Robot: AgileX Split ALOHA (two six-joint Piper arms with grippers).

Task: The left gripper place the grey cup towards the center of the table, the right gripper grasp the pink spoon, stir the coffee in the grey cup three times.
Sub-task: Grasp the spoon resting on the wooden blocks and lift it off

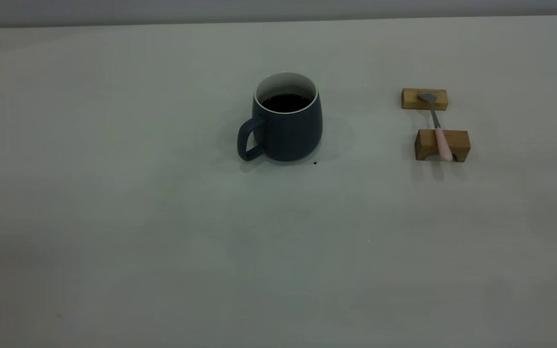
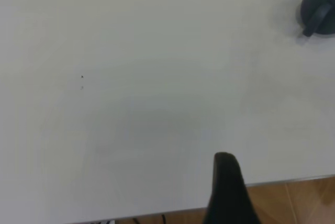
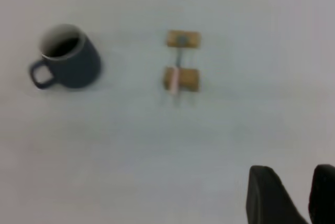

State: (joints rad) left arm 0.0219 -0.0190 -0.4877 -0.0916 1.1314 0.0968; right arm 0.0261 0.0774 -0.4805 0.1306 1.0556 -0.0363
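A grey cup (image 1: 285, 118) of dark coffee (image 1: 285, 102) stood upright near the middle of the table (image 1: 162, 241), somewhat toward the far edge, its loop handle turned to the left side. Well apart from it, toward the table's right edge, the pink spoon (image 1: 437, 125) lay bridged across two tan wooden blocks (image 1: 442, 144), its metal bowl resting on the farther block (image 1: 424, 98) and its pink handle overhanging the nearer one. The spoon's long axis ran roughly from the far edge toward the near edge, handle end nearest the front.

Neither arm appeared in the exterior view. In the right wrist view, the right gripper (image 3: 293, 195) hung well back from the spoon, with the blocks ahead of it and the cup off to one side; its two dark fingers (image 3: 267, 195) showed a narrow gap between them and held nothing. Judging by that layout, the right arm was the nearer one to the spoon, and the raised handle looked the likeliest place to grip.

In the left wrist view, the left gripper (image 2: 229, 190) showed only one dark finger above the table's edge, with the cup far off; whether it was open could not be told. It touched nothing.
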